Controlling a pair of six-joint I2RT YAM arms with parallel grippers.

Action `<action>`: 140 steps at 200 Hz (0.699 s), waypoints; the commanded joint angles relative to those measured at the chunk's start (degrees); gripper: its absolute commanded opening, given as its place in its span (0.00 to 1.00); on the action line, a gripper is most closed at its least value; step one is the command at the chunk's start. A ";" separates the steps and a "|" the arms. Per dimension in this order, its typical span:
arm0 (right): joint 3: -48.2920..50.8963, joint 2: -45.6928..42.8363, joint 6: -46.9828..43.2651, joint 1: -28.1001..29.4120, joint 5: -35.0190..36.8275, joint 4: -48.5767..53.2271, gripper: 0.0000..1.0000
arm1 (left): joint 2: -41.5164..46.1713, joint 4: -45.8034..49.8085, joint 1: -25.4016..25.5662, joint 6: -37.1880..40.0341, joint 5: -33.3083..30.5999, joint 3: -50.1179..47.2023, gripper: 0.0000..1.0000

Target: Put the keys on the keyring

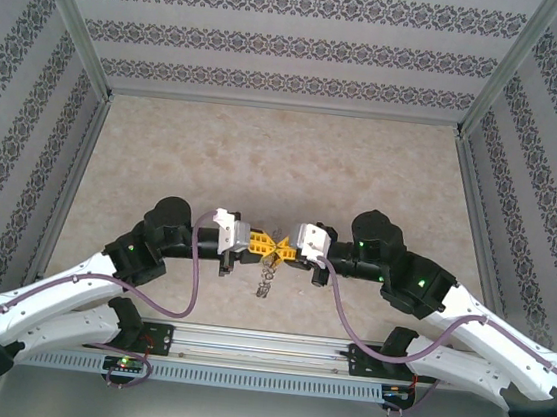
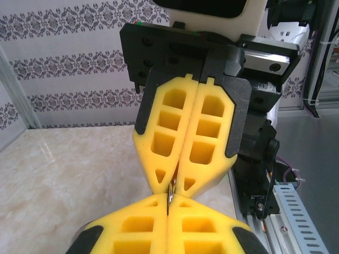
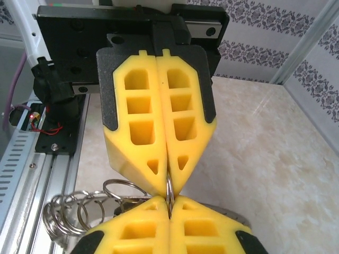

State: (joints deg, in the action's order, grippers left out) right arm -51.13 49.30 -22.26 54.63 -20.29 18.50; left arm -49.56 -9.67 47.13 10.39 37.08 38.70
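left gripper (image 1: 267,248) left, right gripper (image 1: 281,251) right — tip to tip | keyring (image 1: 266,286) between tips, hanging below | table (image 1: 264,157) beneath

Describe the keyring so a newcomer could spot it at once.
High above the beige table, the left gripper and right gripper meet tip to tip. The keyring is pinched between them and dangles below: grey metal fringed with wire loops, unlike the yellow fingers.
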 commanded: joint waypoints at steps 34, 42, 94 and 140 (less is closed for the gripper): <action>-4.97 4.45 -3.32 1.08 9.83 4.71 0.00 | -5.92 24.70 -0.11 10.88 -10.36 13.75 0.11; -5.85 5.60 -3.86 1.47 10.77 5.25 0.00 | -8.09 29.13 -0.01 12.42 -12.34 16.09 0.11; -7.95 8.44 -5.45 3.02 11.35 5.01 0.00 | -11.66 31.23 0.24 12.77 -15.55 17.34 0.00; -5.37 5.51 -3.65 2.94 9.60 3.16 0.00 | -5.79 15.80 0.06 6.93 -7.43 10.59 0.00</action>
State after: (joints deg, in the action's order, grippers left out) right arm -56.69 57.21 -25.91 56.42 -7.92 25.91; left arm -57.67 16.03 47.20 21.39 26.28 52.40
